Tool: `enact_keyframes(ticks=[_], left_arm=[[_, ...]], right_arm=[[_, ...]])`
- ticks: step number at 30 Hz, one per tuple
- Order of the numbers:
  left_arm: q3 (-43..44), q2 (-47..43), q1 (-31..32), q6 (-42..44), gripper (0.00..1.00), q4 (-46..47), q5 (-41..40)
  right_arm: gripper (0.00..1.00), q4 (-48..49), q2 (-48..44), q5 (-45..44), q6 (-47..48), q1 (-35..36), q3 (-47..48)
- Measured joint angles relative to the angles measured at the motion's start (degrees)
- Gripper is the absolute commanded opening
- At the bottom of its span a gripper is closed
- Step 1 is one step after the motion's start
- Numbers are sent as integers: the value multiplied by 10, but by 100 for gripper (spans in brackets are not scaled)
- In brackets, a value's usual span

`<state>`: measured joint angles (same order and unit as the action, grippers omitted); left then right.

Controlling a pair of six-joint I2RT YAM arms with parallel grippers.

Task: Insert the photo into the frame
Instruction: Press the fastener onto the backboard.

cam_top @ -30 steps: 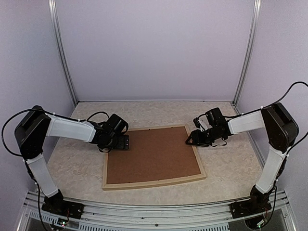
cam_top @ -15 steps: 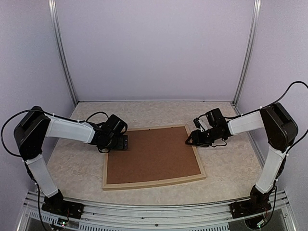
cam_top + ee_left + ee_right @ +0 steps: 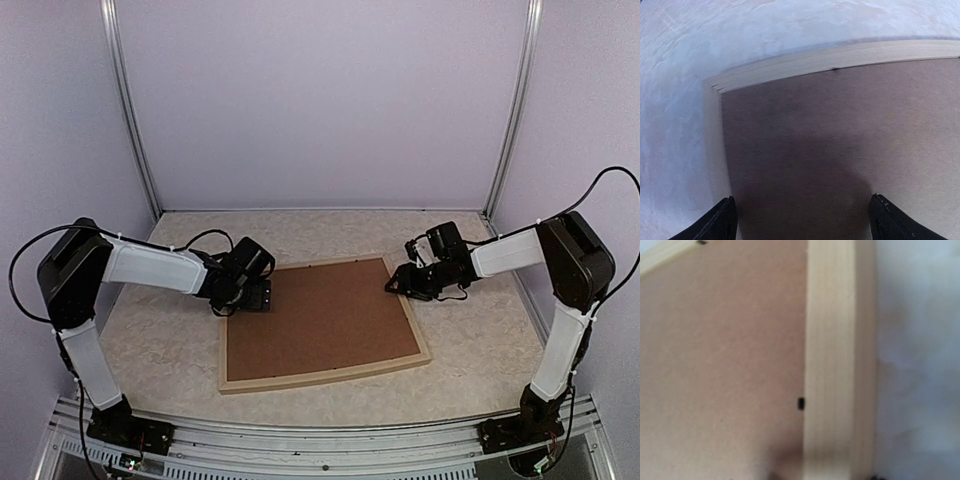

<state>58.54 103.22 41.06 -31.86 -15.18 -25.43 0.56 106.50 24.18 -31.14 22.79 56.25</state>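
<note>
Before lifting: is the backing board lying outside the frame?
No, the brown backing board sits inside the border of the pale wooden frame.

The frame is of pale bare wood, matt, with a fine straight grain. The backing board that lies in it is brown hardboard, dull and a little fibrous. The table has a beige marbled cover, matt and lightly wrinkled. The rail at the near edge is ribbed bare metal.
</note>
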Motion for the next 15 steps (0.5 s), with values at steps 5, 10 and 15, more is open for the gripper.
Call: enact_keyframes(ticks=[5, 10, 15], left_arm=[[46, 14, 56, -1, 99, -5, -3], [40, -4, 66, 0, 99, -1, -19], [20, -43, 43, 0, 99, 4, -29]], right_arm=[[59, -35, -3, -76, -3, 29, 36], [59, -39, -32, -121, -6, 35, 42], [59, -42, -56, -146, -2, 32, 57]])
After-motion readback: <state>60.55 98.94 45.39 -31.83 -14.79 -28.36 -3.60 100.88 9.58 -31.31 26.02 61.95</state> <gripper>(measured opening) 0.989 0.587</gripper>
